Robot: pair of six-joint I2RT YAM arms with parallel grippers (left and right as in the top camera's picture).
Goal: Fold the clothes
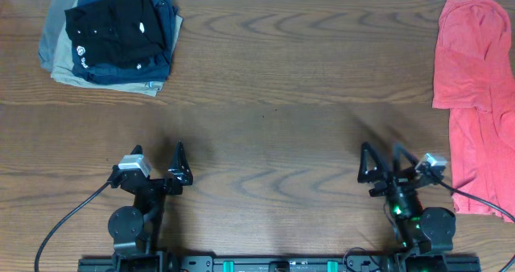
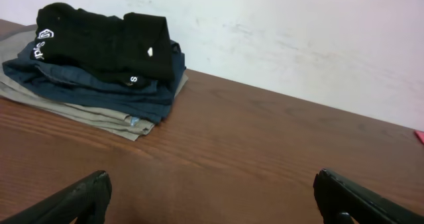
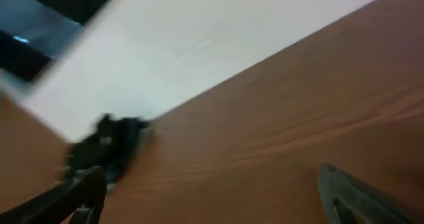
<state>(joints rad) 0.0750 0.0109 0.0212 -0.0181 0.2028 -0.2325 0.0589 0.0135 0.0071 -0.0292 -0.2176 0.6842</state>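
Lower left of the overhead frame: left gripper (image 1: 158, 163), jaws spread wide, nothing between them. Lower right: right gripper (image 1: 383, 155), likewise wide apart and empty, above bare table (image 1: 273, 87). Along the right edge: coral-red T-shirt (image 1: 475, 87), unfolded, rumpled, lying flat. Upper left corner: stack of folded garments (image 1: 113, 35), black over navy over khaki.

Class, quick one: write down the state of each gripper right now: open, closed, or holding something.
Left gripper: open, holding nothing.
Right gripper: open, holding nothing.
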